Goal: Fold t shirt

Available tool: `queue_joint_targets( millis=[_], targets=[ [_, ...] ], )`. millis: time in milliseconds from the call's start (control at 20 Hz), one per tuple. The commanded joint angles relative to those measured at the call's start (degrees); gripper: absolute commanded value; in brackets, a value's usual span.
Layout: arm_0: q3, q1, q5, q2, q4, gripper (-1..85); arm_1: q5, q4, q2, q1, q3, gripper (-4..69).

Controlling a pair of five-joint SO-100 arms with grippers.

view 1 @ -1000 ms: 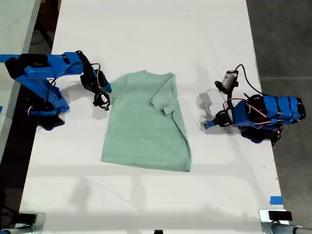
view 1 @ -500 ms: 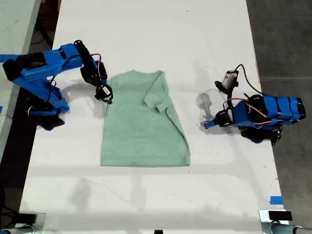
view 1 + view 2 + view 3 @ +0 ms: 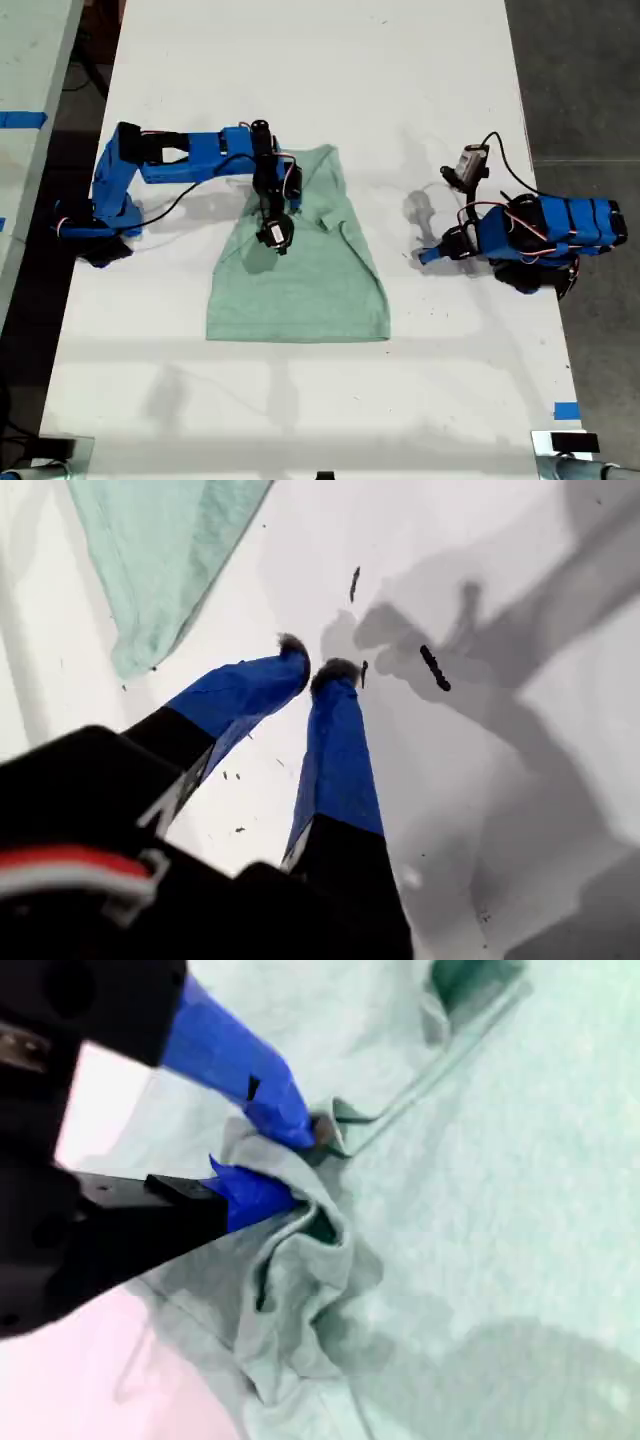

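White table [image 3: 300,60] fills most of the exterior view, dark floor along that view's right edge

The t shirt [image 3: 310,290], pale mint green, lies on the table around the middle of the exterior view, partly folded: lower body flat with a straight hem, a flap doubled over along its side toward the exterior view's right, upper part narrowed and rumpled. In the first wrist view a corner of the t shirt [image 3: 160,560] shows off beyond the fingertips, flat on the table

The second arm [image 3: 180,160], blue, based at the exterior view's left, stretched across the table with its end over the upper part of the shirt. The first arm [image 3: 545,232], blue, sits folded near the exterior view's right side, apart from the shirt, wires looping off it

My second gripper [image 3: 290,1165], the end effector over the shirt [image 3: 276,232]: blue fingers clenched on a bunched fold of the t shirt [image 3: 300,1290], cloth gathered into wrinkles right at the tips, lifted off the flat fabric below

My first gripper [image 3: 312,668], end effector low over bare table at the exterior view's right [image 3: 428,256]: blue fingers nearly together, small gap at the tips, nothing between them, clear of the cloth. Small dark specks on the table near its tips

Strip of blue tape [image 3: 566,410] on the table toward the exterior view's lower right
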Motion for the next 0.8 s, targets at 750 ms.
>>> queue_joint_targets(
  millis=[750],
  targets=[
    [58.3,-10.9,-7.0,71.5,-3.3,-0.2,-0.4,-1.8,0.6,-0.4,3.7,4.6]
  ],
)
